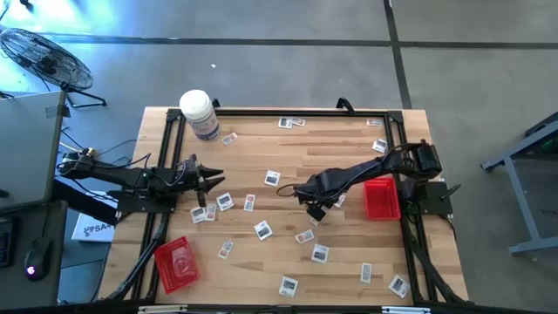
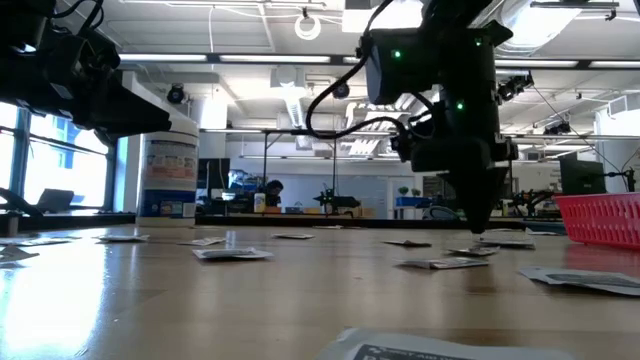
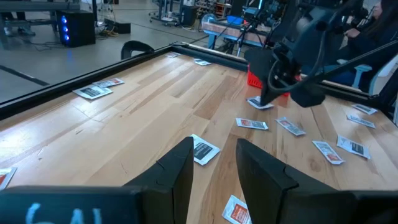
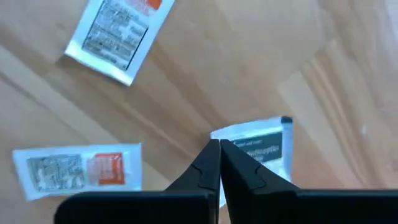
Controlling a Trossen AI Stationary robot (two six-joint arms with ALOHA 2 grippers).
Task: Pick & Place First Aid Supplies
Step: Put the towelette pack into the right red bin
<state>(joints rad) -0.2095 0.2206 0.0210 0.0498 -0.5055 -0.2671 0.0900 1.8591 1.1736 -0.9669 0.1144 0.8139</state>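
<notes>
Print on packet (image 4: 261,146) under right end effector (image 4: 219,152) stays unreadable.

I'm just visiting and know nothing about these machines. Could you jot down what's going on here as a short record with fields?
Setting: wooden table strewn with small first aid packets
Right end effector: down at the table, fingers shut just above a white packet
Left end effector: open, hovering at the table's left side, holding nothing
Trays: red tray by the right arm, another red tray near the left front
Also present: white jar at the back left
</notes>
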